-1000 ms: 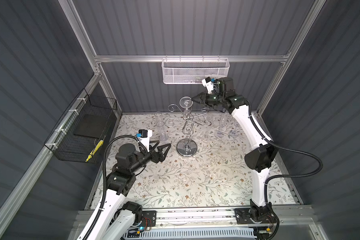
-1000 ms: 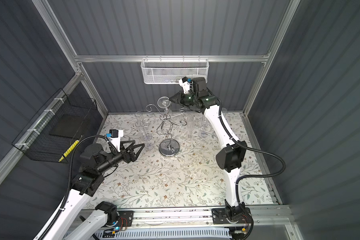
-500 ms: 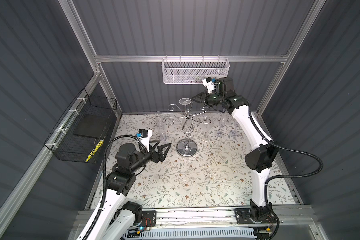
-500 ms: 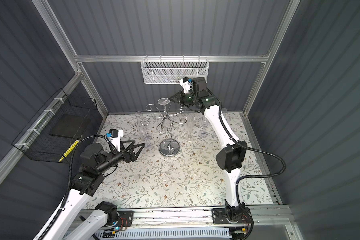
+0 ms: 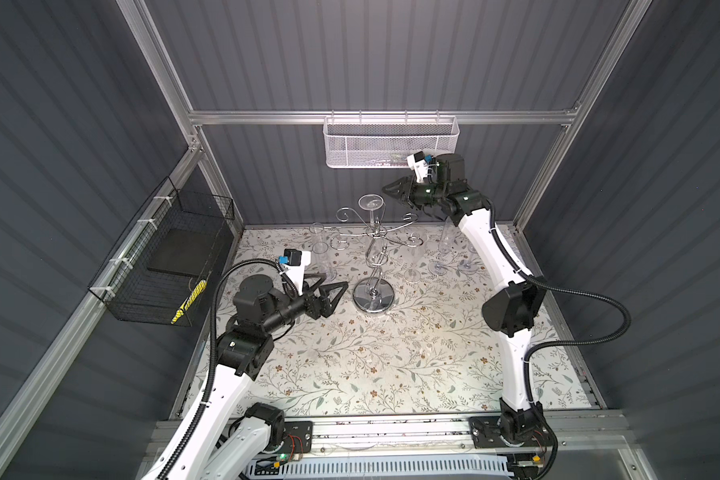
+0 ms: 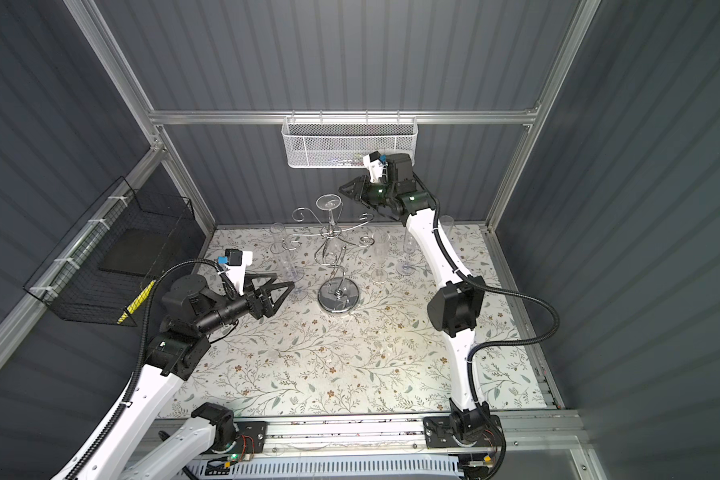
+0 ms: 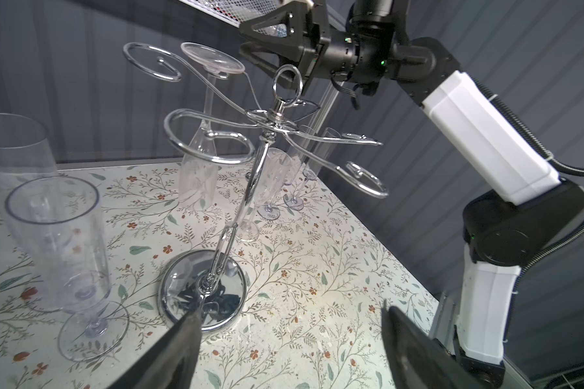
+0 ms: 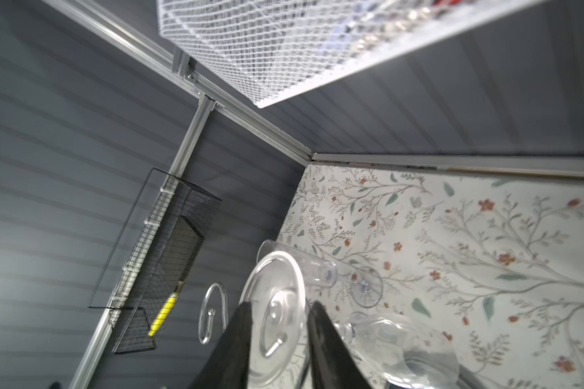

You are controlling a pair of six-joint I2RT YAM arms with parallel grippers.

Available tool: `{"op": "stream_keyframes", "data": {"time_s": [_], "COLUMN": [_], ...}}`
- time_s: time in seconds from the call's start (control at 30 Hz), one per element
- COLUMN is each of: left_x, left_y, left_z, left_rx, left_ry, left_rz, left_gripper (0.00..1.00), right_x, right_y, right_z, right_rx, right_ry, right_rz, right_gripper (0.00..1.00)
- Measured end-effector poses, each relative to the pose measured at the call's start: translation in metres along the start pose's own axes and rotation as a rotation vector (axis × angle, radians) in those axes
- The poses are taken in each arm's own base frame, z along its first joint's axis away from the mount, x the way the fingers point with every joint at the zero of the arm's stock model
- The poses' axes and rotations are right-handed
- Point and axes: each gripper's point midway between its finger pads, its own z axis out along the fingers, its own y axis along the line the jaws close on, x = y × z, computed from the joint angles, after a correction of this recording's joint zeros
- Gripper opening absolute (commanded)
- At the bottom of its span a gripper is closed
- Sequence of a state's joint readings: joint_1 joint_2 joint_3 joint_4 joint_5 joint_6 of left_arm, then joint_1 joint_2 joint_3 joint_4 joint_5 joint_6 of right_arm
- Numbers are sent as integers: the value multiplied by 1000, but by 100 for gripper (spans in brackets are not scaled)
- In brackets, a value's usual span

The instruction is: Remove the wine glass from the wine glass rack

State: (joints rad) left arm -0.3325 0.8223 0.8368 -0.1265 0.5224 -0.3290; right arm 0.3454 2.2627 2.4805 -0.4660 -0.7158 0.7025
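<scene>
The wine glass rack point(image 5: 373, 297) point(image 6: 338, 300) point(image 7: 203, 289) is a chrome stand with a mirrored disc base and curled arms, set at mid-back of the floral table. One clear wine glass point(image 5: 371, 203) point(image 6: 328, 202) point(image 7: 213, 57) hangs upside down from an arm, foot uppermost. My right gripper point(image 5: 387, 192) point(image 6: 344, 189) point(image 8: 279, 304) hovers at foot height just right of it. Its jaws are parted, and the foot disc point(image 8: 273, 310) shows in the gap between them. My left gripper point(image 5: 337, 289) point(image 6: 285, 286) point(image 7: 290, 311) is wide open and empty, raised well above the table, left of the rack.
Several clear flutes stand on the table: two left of the rack point(image 5: 320, 249) point(image 7: 58, 235), others to its right point(image 5: 445, 245) point(image 5: 416, 257). A white mesh basket point(image 5: 391, 141) hangs on the back wall just above my right gripper. A black wire basket point(image 5: 163, 266) hangs on the left wall.
My right gripper's jaws have parted from shut beside the glass foot. The left arm has moved up slightly.
</scene>
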Motion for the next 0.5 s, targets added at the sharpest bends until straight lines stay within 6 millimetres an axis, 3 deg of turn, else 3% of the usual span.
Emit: {"op": "stream_keyframes", "data": {"time_s": [0.2,0.37,0.5], "left_x": [-1,-23,-30], "left_y": [-9,-22,-25], "left_z": [2,-6,-7], "left_rx": [43,54,56], "left_ry": [40,10,4], "left_rz": [-10,12,13], "left_gripper": [85,86,85], "right_x": [5,4,2], "right_y": [-15,-12,-5], "right_z": [13,19,19], "right_rx": [-27,-81,-117], "right_ry": [26,31,31], "right_rz": [38,44,41], "right_gripper": [50,52,52]}}
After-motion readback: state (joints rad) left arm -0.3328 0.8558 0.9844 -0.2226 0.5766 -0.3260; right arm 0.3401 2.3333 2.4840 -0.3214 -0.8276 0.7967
